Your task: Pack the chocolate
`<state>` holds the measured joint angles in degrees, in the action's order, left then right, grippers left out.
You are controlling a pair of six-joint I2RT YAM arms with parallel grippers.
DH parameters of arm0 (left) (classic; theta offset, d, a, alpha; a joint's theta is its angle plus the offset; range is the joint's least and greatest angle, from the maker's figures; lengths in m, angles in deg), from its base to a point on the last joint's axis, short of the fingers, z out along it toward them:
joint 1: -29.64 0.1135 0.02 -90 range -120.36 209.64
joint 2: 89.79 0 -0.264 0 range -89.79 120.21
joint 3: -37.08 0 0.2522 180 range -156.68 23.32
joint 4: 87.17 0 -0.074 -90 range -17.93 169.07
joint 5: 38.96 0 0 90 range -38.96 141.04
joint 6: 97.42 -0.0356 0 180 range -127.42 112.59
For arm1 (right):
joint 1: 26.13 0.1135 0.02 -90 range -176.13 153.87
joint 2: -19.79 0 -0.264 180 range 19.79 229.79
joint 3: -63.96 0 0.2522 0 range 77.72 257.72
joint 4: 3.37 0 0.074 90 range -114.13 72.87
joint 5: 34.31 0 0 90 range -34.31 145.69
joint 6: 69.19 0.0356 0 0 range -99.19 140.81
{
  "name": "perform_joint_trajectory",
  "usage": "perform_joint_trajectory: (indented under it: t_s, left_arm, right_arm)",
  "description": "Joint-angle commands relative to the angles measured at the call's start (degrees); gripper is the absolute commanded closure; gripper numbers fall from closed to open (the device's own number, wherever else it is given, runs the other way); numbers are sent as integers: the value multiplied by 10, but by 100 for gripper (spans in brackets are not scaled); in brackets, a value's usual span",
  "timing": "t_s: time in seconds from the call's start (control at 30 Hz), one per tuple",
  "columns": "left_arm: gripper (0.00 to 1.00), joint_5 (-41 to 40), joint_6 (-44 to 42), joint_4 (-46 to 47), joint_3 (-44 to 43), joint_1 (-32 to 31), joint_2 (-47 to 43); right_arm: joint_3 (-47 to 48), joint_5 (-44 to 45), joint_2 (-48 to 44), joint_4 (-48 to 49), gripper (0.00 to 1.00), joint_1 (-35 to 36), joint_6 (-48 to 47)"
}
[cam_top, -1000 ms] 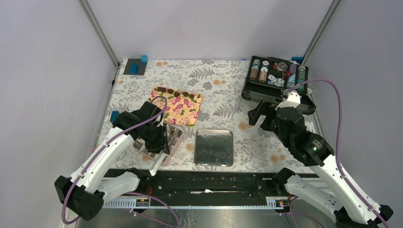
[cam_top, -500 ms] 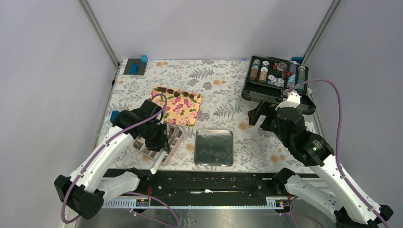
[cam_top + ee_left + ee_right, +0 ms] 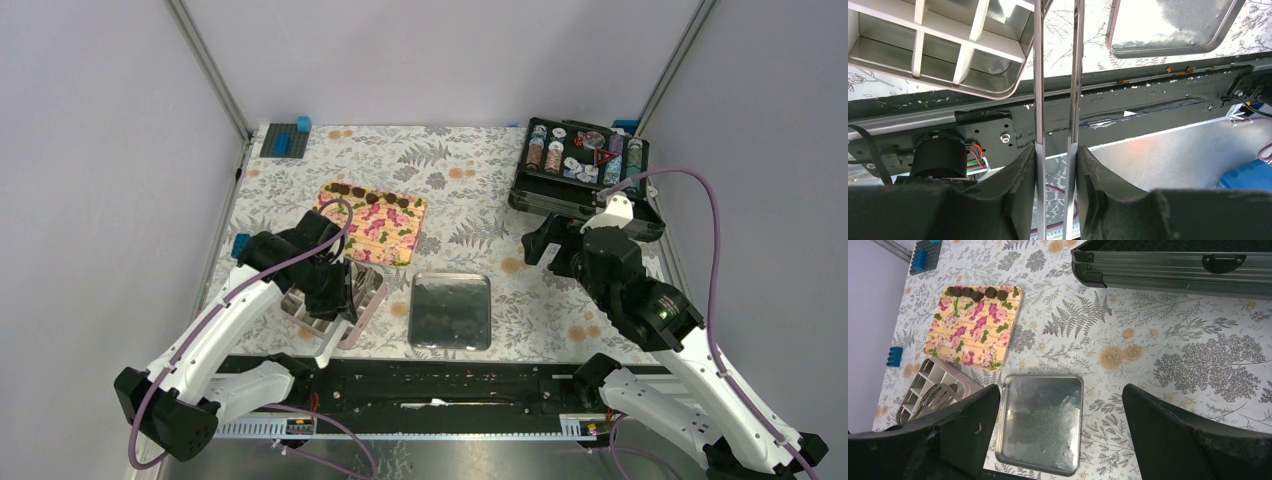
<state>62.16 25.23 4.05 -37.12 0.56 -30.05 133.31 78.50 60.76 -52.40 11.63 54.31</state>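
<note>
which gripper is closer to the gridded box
Left. The left gripper, holding tongs, is right over the gridded box; the right gripper sits far across, open, by the black case.

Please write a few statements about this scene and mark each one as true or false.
1. The chocolate pieces lie in a row on the flowered tray. True.
2. The right hand holds a chocolate. False: it is open and empty.
3. The left hand grips metal tongs. True.
4. The black case is closed. False: it is open, with poker chips showing.
</note>
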Motion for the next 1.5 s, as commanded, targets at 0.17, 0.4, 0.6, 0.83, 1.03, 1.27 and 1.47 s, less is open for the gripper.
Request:
perform_joint_trajectory:
  t_s: [0.17,0.4,0.6,0.83,1.03,1.27,1.47]
  left_arm:
    - [62,-9,7,3,-21,-5,-6]
    - [63,-12,10,2,-25,-6,-9]
    - [79,-25,12,-10,-75,-6,-4]
    - [83,-80,12,19,-133,-5,21]
    - [85,-97,6,104,-135,-5,72]
    - [87,-179,-28,174,-116,-5,129]
    - [87,-141,-36,258,-116,-5,187]
  right_arm:
    - [-1,0,-7,17,1,-1,-1]
    - [0,-4,-5,17,1,-1,-1]
    - [3,-4,-6,15,1,-1,0]
    - [0,-5,-9,16,1,0,2]
    - [7,0,-16,3,1,-1,0]
    - [13,24,-37,-22,1,-1,-2]
    - [22,27,-39,-30,1,-1,4]
